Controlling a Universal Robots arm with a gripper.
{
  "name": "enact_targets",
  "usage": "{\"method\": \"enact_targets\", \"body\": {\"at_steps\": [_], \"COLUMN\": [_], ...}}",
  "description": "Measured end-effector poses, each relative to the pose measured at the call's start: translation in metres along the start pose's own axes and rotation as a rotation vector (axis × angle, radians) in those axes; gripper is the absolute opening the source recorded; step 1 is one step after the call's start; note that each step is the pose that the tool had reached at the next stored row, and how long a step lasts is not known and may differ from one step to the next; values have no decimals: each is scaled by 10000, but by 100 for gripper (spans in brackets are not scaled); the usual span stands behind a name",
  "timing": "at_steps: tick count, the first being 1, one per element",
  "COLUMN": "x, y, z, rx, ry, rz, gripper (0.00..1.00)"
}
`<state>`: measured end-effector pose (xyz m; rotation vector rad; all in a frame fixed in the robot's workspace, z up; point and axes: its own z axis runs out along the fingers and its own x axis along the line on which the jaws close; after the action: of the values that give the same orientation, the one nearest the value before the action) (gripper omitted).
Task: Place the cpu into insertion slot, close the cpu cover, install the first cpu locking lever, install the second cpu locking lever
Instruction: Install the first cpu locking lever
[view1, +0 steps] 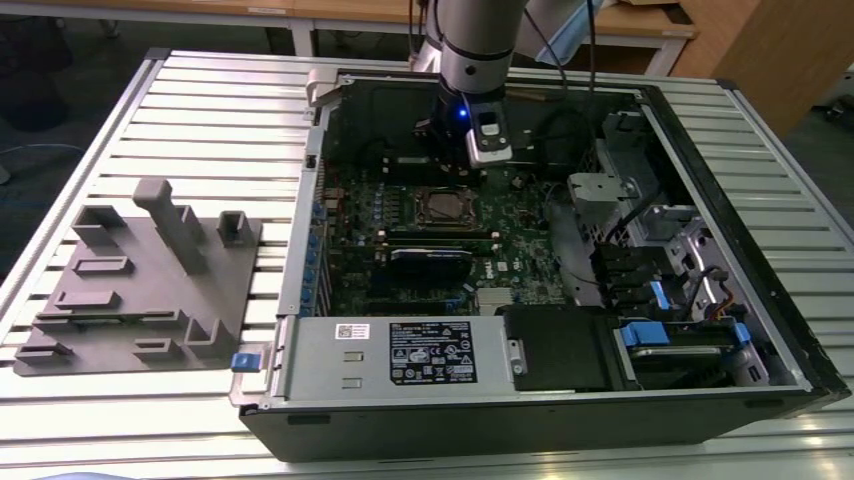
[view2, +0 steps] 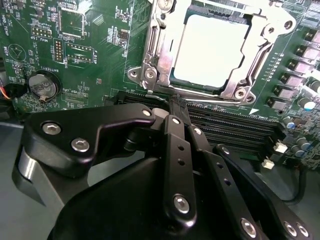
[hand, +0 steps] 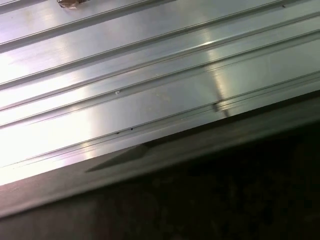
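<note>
The cpu (view2: 212, 50) lies flat in the insertion slot (view1: 445, 206) on the green motherboard, its pale metal top showing. The silvery cpu cover (view2: 156, 50) lies down around it as a frame. My gripper (view2: 175, 104) hangs just off one edge of the socket, its black fingers (view2: 176, 135) pressed together and holding nothing. In the exterior view the gripper (view1: 487, 160) sits low inside the open computer case, just behind the socket. A thin metal locking lever end (view2: 148, 88) shows at the socket's corner near the fingertips.
The open case (view1: 747, 130) stands on a slatted aluminium table (hand: 150, 100). Memory slots (view2: 235, 125) run beside the socket, and a coin battery (view2: 42, 85) is set in the board. A grey parts fixture (view1: 134, 280) lies at the exterior view's left. Drive bays and cables (view1: 667, 290) fill the right of the case.
</note>
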<state>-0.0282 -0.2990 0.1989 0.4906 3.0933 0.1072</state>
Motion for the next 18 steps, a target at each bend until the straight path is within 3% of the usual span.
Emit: {"method": "enact_targets", "body": {"at_steps": [18], "x": [1], "y": [1], "z": [-19], "rx": [0], "ry": [-27], "rz": [401], "gripper": [11]}}
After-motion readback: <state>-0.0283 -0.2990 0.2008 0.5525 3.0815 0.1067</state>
